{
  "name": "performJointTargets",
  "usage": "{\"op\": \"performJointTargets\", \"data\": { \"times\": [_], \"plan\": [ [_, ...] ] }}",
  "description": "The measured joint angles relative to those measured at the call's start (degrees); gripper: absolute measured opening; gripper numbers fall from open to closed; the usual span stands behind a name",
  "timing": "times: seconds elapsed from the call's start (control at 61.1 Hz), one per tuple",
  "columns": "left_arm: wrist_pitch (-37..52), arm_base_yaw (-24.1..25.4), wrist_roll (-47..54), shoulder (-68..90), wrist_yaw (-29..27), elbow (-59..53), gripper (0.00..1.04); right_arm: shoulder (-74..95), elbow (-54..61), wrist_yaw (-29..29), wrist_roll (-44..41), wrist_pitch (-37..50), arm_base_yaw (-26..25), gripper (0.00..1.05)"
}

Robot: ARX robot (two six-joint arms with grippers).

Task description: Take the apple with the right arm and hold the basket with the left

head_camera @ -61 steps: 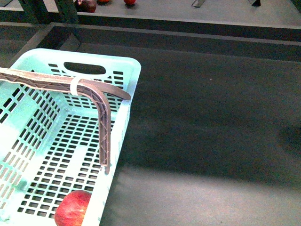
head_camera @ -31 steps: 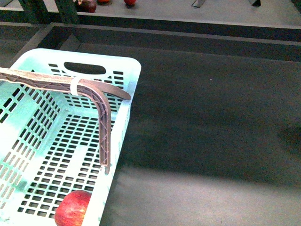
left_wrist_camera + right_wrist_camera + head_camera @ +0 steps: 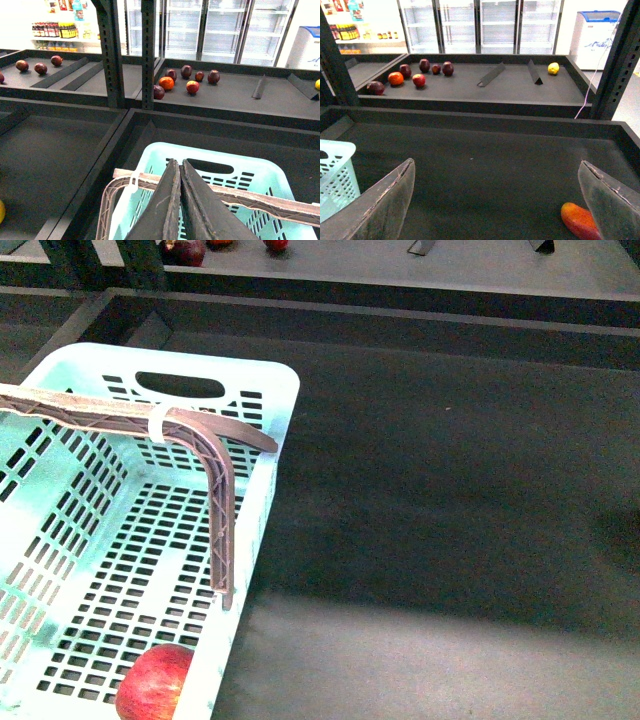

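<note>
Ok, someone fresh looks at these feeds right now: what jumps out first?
The mint basket fills the front view's left side, with a red apple lying in its near corner. The left gripper sits shut over the basket's handles, while the right gripper hangs wide open over the dark tray. An orange-red fruit lies by one of its fingers.

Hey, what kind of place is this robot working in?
Most likely a grocery store or a mock-up of one. Glass-door fridges line the back wall, loose fruit lies in dark produce bins, shelves hold bottles, and a shopping basket holds an apple.
</note>
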State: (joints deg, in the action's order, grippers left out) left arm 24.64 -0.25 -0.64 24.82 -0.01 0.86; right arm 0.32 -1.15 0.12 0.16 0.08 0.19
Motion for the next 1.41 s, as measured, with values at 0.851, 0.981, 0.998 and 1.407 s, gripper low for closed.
{"op": "performJointTargets", "data": {
  "times": [0.851, 0.981, 0.998, 1.407],
  "plan": [
    [-24.4, 0.0, 0.0, -24.2, 0.0, 0.0, 0.03, 0.0, 0.0, 0.0, 0.0, 0.0, 0.0, 0.96],
    [-24.5, 0.0, 0.0, -24.4, 0.0, 0.0, 0.03, 0.0, 0.0, 0.0, 0.0, 0.0, 0.0, 0.96],
    [-24.5, 0.0, 0.0, -24.5, 0.0, 0.0, 0.03, 0.0, 0.0, 0.0, 0.0, 0.0, 0.0, 0.96],
    [-24.5, 0.0, 0.0, -24.5, 0.0, 0.0, 0.03, 0.0, 0.0, 0.0, 0.0, 0.0, 0.0, 0.96]
  ]
}}
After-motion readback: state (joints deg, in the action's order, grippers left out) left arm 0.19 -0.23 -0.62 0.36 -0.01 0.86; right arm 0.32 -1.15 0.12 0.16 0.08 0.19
